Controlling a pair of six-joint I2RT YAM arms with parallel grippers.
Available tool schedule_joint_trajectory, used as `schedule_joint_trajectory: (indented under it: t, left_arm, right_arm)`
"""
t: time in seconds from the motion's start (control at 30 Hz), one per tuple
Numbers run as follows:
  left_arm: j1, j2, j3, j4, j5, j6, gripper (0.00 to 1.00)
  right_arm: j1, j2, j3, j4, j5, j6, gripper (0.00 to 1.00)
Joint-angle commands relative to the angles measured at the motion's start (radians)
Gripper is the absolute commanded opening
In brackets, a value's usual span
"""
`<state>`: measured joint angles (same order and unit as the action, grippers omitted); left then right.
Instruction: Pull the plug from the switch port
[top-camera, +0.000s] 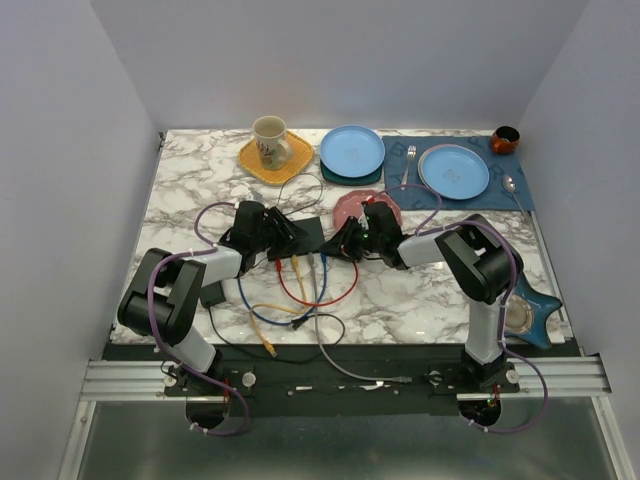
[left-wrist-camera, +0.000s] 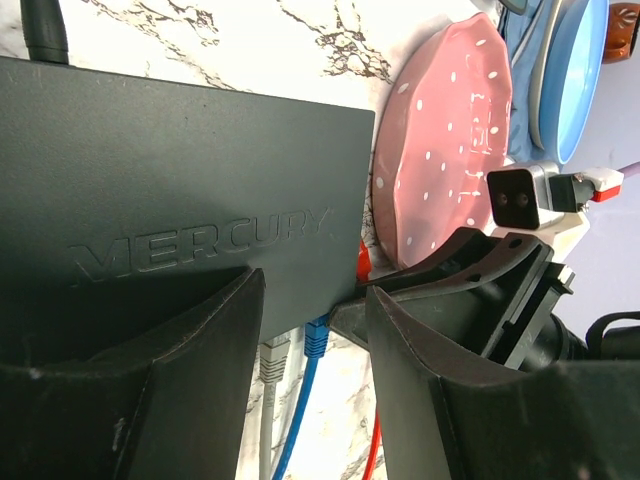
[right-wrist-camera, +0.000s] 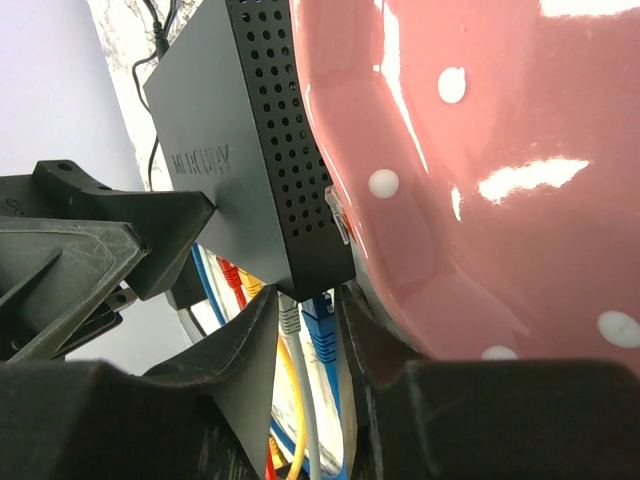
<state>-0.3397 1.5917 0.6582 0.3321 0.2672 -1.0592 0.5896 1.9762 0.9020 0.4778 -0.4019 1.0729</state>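
Observation:
The flat black switch (top-camera: 310, 232) lies mid-table, marked MERCURY in the left wrist view (left-wrist-camera: 180, 150) and the right wrist view (right-wrist-camera: 215, 150). Yellow, grey, blue and red cables plug into its near edge. My left gripper (top-camera: 288, 240) is closed on the switch, one finger over its top. My right gripper (top-camera: 343, 243) reaches in from the right, and its fingers (right-wrist-camera: 305, 320) are closed around the blue plug (right-wrist-camera: 320, 325) and the grey plug (right-wrist-camera: 289, 318) at the switch's corner. Both plugs sit in their ports.
The pink dotted plate (top-camera: 352, 205) lies close to the switch's right side, right against my right gripper (right-wrist-camera: 480, 150). Cable loops and a black power brick (top-camera: 212, 293) lie in front. A mug on a yellow plate (top-camera: 272, 150), blue plates (top-camera: 352, 150), cutlery and a brown cup (top-camera: 505, 139) stand at the back.

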Motion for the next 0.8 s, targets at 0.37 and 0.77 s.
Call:
schedule_joint_trajectory:
  t: [0.37,0.77]
  left_arm:
    - [0.005,0.019,-0.028,0.001,0.023,-0.001,0.59]
    - [0.005,0.022,-0.031,0.008,0.030,-0.010,0.59]
  right_arm:
    - [0.007,0.053,-0.026,-0.050,0.037,-0.018,0.25]
    - [0.009,0.044,-0.052,-0.067,0.038,-0.050,0.15]
